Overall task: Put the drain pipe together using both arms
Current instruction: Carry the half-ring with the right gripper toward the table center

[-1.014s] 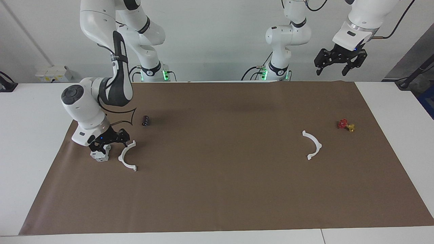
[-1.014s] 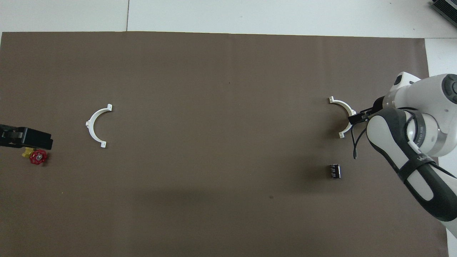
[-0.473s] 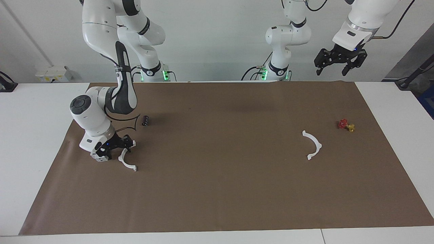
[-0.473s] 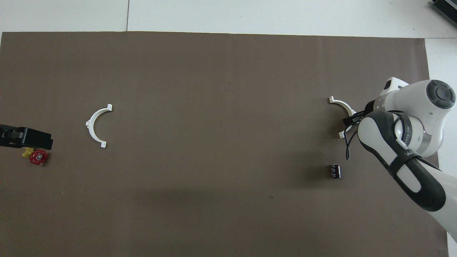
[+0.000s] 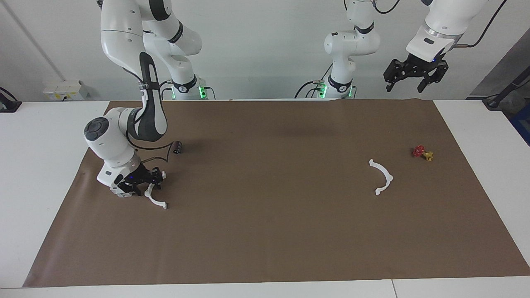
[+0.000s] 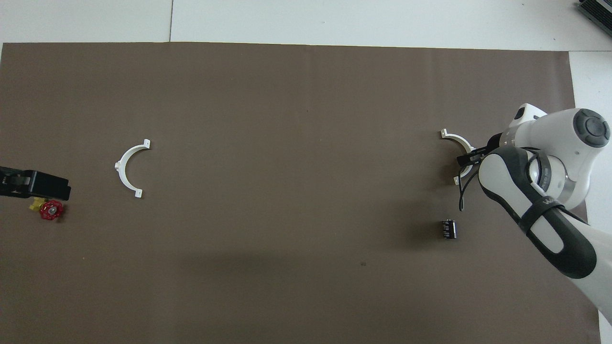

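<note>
The drain pipe lies as two separate white half-rings on the brown mat. One half-ring [image 5: 156,200] [image 6: 458,140] is at the right arm's end. My right gripper [image 5: 151,182] [image 6: 471,157] is down at this half-ring's arc, covering its middle. The other half-ring [image 5: 385,177] [image 6: 125,167] lies alone toward the left arm's end. My left gripper [image 5: 414,80] [image 6: 33,184] hangs open high over the mat's end there, holding nothing, and that arm waits.
A grey boxy block [image 5: 120,191] sits right beside the right gripper, toward the mat's edge. A small dark cylinder [image 5: 177,147] [image 6: 448,229] lies nearer the robots than that half-ring. A red and yellow valve piece [image 5: 422,153] [image 6: 49,209] rests beneath the left gripper.
My right gripper has come down onto the nearby half-ring and its jaws have narrowed. The half-ring has stayed on the mat. The left arm has not moved.
</note>
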Robot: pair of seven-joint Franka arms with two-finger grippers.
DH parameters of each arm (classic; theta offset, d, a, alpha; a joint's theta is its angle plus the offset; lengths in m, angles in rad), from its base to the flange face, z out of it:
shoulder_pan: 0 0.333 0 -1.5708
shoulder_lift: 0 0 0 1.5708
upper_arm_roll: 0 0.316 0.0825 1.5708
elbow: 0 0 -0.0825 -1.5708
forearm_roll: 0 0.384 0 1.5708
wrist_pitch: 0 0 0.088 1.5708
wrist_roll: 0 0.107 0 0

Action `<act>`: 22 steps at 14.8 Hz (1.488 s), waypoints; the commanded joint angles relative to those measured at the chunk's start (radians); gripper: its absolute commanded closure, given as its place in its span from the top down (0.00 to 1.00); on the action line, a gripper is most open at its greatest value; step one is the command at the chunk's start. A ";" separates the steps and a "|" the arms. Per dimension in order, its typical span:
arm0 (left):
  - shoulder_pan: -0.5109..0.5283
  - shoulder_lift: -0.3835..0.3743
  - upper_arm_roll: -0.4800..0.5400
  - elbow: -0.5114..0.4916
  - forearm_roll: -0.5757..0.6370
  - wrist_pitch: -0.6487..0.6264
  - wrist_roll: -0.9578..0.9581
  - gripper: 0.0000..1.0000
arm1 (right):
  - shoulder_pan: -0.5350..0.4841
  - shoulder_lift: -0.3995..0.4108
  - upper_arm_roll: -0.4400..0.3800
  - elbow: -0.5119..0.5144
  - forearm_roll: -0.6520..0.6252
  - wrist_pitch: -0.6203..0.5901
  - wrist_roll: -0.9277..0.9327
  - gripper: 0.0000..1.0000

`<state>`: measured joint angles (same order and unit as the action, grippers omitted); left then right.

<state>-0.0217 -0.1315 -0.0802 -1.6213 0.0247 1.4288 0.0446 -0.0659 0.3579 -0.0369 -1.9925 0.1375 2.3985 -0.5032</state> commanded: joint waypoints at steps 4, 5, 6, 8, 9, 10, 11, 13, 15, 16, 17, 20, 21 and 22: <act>-0.004 -0.019 0.010 -0.009 -0.015 -0.008 0.003 1.00 | -0.003 0.006 0.008 0.003 0.030 0.018 -0.038 0.00; -0.004 -0.019 0.010 -0.009 -0.015 -0.008 0.003 1.00 | -0.003 0.006 0.008 0.009 0.024 0.015 -0.032 0.00; -0.004 -0.019 0.010 -0.009 -0.015 -0.008 0.003 1.00 | -0.003 0.004 0.008 0.020 0.016 0.004 -0.031 0.00; -0.004 -0.019 0.010 -0.009 -0.015 -0.008 0.003 1.00 | 0.023 -0.003 0.008 0.043 0.013 -0.027 -0.005 0.00; -0.004 -0.019 0.010 -0.009 -0.015 -0.008 0.003 1.00 | 0.034 -0.007 0.009 0.061 0.010 -0.050 0.026 0.00; -0.004 -0.019 0.010 -0.009 -0.015 -0.008 0.003 1.00 | 0.049 -0.008 0.011 0.078 0.010 -0.070 0.073 0.00; -0.004 -0.019 0.010 -0.009 -0.014 -0.008 0.003 1.00 | 0.087 -0.011 0.011 0.098 0.008 -0.091 0.144 0.00; -0.004 -0.019 0.010 -0.009 -0.015 -0.008 0.003 1.00 | 0.171 -0.010 0.008 0.129 -0.012 -0.127 0.318 0.00; -0.004 -0.019 0.010 -0.009 -0.015 -0.008 0.003 1.00 | 0.259 -0.010 0.011 0.133 -0.080 -0.127 0.530 0.00; -0.004 -0.019 0.010 -0.011 -0.015 -0.008 0.003 1.00 | 0.305 -0.010 0.011 0.133 -0.091 -0.124 0.619 0.00; -0.004 -0.019 0.010 -0.009 -0.015 -0.007 0.001 1.00 | 0.346 -0.010 0.012 0.133 -0.091 -0.117 0.694 0.00; -0.004 -0.019 0.010 -0.011 -0.015 -0.008 0.001 1.00 | 0.466 0.003 0.012 0.135 -0.093 -0.084 0.969 0.00; -0.004 -0.019 0.010 -0.009 -0.015 -0.005 0.000 1.00 | 0.495 0.010 0.012 0.135 -0.091 -0.072 1.035 0.00; -0.004 -0.019 0.010 -0.009 -0.015 -0.002 0.000 1.00 | 0.517 0.019 0.012 0.135 -0.091 -0.070 1.096 0.00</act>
<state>-0.0217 -0.1315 -0.0802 -1.6213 0.0247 1.4288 0.0445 0.4240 0.3552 -0.0223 -1.8642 0.0573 2.3039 0.4814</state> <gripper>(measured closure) 0.000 0.793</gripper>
